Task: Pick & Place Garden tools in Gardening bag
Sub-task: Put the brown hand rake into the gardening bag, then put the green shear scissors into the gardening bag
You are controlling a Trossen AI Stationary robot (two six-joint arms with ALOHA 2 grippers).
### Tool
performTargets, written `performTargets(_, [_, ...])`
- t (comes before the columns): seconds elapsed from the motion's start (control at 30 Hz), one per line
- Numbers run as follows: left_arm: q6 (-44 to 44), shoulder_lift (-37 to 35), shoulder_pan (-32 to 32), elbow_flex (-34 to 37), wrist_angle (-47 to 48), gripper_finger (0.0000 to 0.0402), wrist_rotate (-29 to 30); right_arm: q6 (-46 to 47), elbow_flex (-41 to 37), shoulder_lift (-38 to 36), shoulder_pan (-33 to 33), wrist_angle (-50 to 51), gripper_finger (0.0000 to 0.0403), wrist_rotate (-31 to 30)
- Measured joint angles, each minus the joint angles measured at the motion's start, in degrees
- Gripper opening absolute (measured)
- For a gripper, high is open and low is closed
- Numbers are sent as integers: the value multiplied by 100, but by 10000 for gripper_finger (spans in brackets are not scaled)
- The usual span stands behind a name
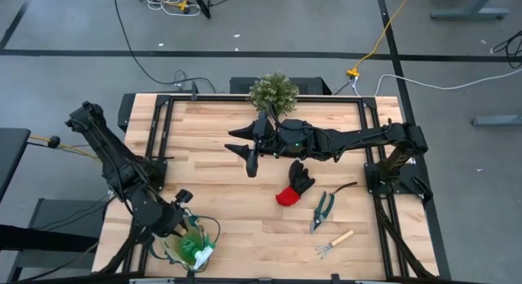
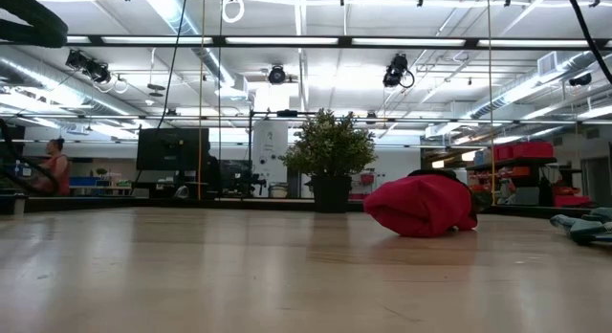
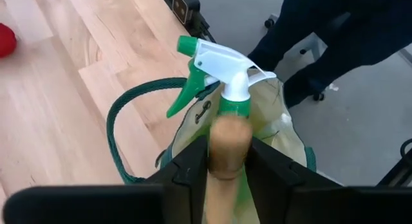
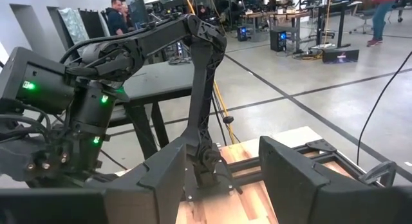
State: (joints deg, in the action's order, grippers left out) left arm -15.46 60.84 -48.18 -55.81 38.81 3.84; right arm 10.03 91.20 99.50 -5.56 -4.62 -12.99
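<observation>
Down at the surface's near-left corner, the left gripper hangs over the bag, its jaws letting go of the wooden handle of a rake. That handle stands upright between the 2 fingers, right behind the green spray bottle, which sits in the bag with its white-and-green head poking out. The bag's green handle loops out over the wood.

The right gripper hovers above the middle of the surface, jaws spread and empty, near the potted plant at the far edge.

Still lying on the surface toward the near-right corner: the glove, the shears just beside it, and a 2nd rake nearest the front edge.
</observation>
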Motion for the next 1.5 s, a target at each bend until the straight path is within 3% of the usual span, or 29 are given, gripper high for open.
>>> performTargets(0.43, [-37, -6, 0, 0, 99, 120, 172, -1, 0, 0, 0, -2, 196, 55])
performTargets(0.73, [-66, -129, 130, -143, 98, 185, 385, -162, 0, 0, -2, -2, 196, 57])
performTargets(0.87, [-60, -269, 386, -371, 192, 196, 523, -237, 0, 0, -2, -2, 196, 57])
performTargets(1.03, [-15, -535, 797, -498, 218, 190, 995, -191, 0, 0, 13, 42, 196, 252])
performTargets(1.5, [417, -1115, 2036, -501, -92, 147, 1126, -169, 0, -73, 112, 571, 196, 430])
